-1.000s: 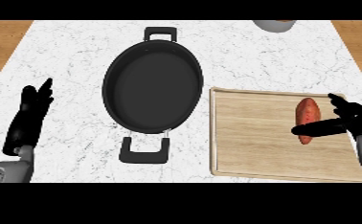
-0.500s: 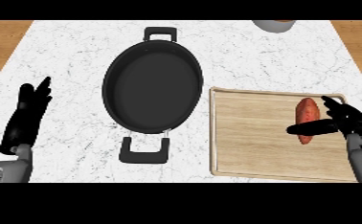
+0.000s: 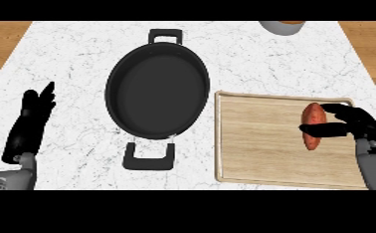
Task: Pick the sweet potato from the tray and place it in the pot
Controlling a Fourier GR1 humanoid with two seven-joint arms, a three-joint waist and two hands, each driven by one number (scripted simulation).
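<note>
Sweet potato (image 3: 313, 126) on tray (image 3: 264, 142), right hand (image 3: 351, 123) curled round it, pot (image 3: 157, 91) apart

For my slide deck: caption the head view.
Right hand closing on sweet potato on the tray; pot waits.

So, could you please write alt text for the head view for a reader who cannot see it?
The robot's right hand curls around a sweet potato lying on a wooden tray at the right of a white marble counter. A black oval pot stands left of the tray, and the left hand rests open near the left edge.
</note>
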